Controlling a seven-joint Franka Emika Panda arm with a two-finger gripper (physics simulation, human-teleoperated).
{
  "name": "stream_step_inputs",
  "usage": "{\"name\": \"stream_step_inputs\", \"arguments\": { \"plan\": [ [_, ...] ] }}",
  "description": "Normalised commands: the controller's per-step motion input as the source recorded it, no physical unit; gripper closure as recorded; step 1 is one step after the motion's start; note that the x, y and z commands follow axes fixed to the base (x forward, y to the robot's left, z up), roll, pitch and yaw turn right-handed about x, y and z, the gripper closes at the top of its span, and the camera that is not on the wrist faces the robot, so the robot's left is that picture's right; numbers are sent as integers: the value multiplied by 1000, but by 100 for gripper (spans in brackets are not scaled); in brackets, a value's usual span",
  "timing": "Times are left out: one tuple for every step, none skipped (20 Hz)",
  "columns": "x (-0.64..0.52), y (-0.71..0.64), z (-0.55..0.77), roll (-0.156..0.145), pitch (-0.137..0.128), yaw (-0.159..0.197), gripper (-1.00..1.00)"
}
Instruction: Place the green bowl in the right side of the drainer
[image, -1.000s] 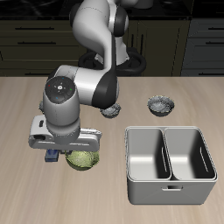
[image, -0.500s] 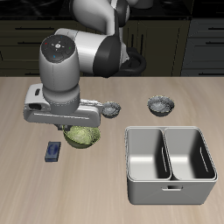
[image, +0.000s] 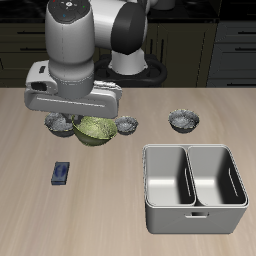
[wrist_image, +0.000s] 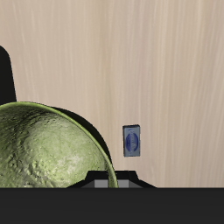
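The green bowl is yellow-green and mottled, and it hangs above the table, held at its rim. My gripper is shut on that rim under the big grey hand. In the wrist view the green bowl fills the near field, with my gripper at its edge. The drainer stands nearer the table's front edge, well apart from the bowl. Both of its compartments are empty.
A grey-blue bowl sits behind the drainer. Another sits close beside the held bowl, and a third shows partly behind my hand. A small blue flat object lies on the table, also in the wrist view.
My gripper has risen and moved back with the green bowl in it, lifting it off the table. The blue object stays where it lay.
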Motion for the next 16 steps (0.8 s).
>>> {"name": "stream_step_inputs", "arguments": {
  "plan": [
    [-48,107,187,28,-12,-21,100],
    [-118,75,421,4,-82,39,100],
    [-116,78,364,40,-98,-18,100],
    [-90,179,310,-17,-88,16,100],
    [-36,24,214,-14,-41,0,100],
    [14,-20,151,-30,-49,-16,100],
    [-29,284,138,34,-8,-4,100],
    [52,24,83,4,0,11,100],
    [-65,178,145,2,-19,1,100],
    [8,27,168,6,-28,-1,100],
    [-33,42,219,2,-30,-28,100],
    [-58,123,213,-11,-20,-14,100],
    [8,46,215,-14,-33,-8,100],
    [24,132,175,14,-18,-15,100],
    [-103,280,217,9,-53,36,100],
    [87,15,78,4,-10,-19,100]
  ]
}}
